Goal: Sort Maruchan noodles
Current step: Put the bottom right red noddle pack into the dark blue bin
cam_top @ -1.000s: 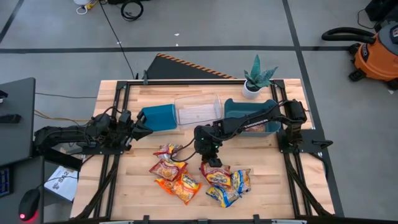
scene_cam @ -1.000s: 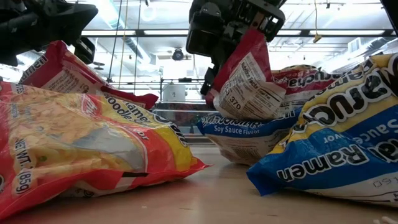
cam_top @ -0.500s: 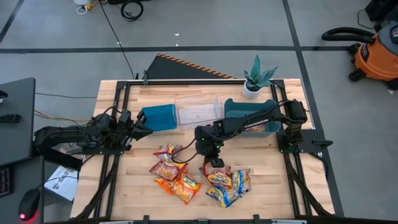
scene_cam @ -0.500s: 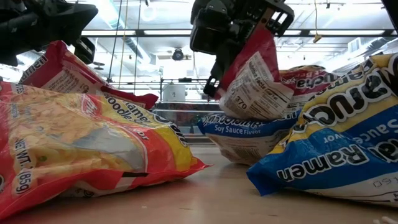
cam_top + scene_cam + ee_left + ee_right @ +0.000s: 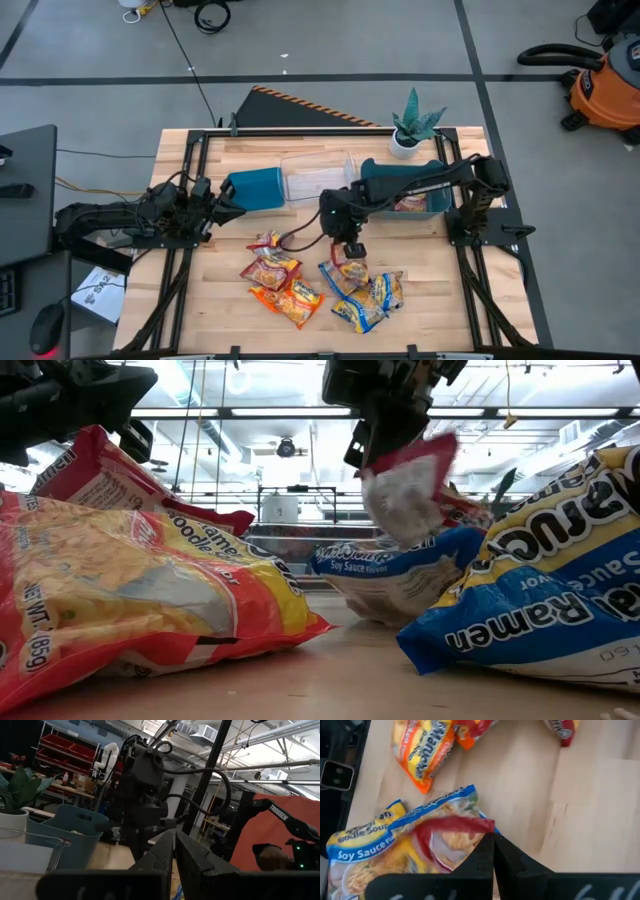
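Several Maruchan noodle packets [image 5: 300, 285] lie in a loose heap on the near half of the wooden counter [image 5: 200, 300], and one red packet [image 5: 351, 268] hangs lifted above them. The right end effector [image 5: 351, 250] pinches that packet by its top edge, so its long axis points downward, with the pale printed back toward the low camera [image 5: 408, 490]. From the right wrist the red packet [image 5: 452, 840] shows just beyond the pressed-together fingers [image 5: 480, 862], over a blue-and-yellow soy sauce packet [image 5: 380, 850] lying flat beneath it.

Bare wood stays open to the left of the heap and along the right edge of the counter. Behind the heap, across the middle, sit a small teal bin [image 5: 254, 188], a clear bin [image 5: 318, 178] and a larger teal bin [image 5: 405, 186] in a row, nearly touching one another. A potted plant [image 5: 411, 127] stands at the far right corner.

The left end effector [image 5: 226, 205] rests at the left side beside the small teal bin, well apart from the heap, its fingers [image 5: 192, 857] closed together.

In the low view an orange-red packet [image 5: 130, 600] lies at left and a blue-and-yellow one [image 5: 540, 590] at right.
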